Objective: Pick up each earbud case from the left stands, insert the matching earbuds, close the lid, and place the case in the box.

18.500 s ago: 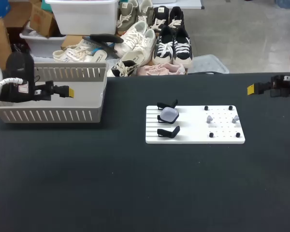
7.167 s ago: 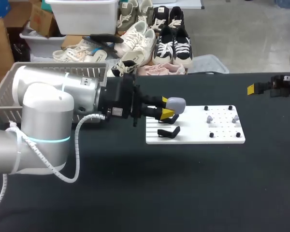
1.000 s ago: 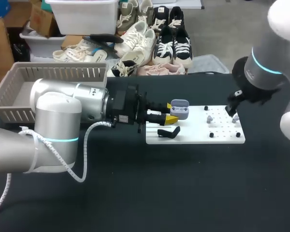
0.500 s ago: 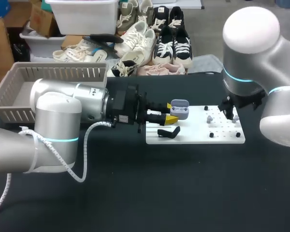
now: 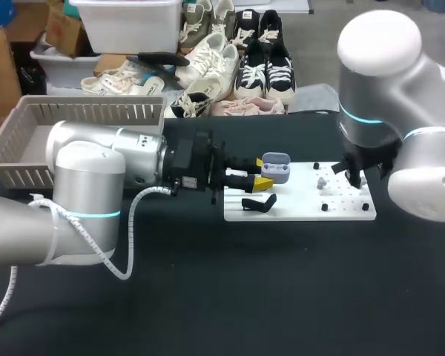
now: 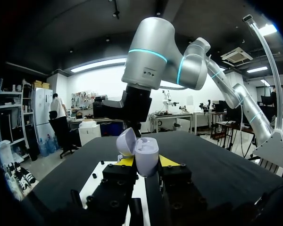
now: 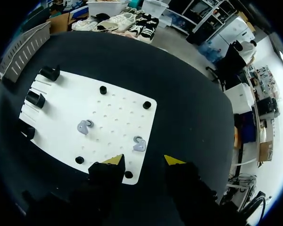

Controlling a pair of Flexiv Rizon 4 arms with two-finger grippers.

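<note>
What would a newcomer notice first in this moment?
The left pincer grips a lavender earbud case, lid open, above the stand end of the white board. The right pincer hangs open over the board's other end, one grey earbud just ahead of its tips.

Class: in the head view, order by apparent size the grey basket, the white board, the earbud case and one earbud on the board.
1. grey basket, largest, though the left arm hides part of it
2. white board
3. earbud case
4. earbud, smallest
</note>
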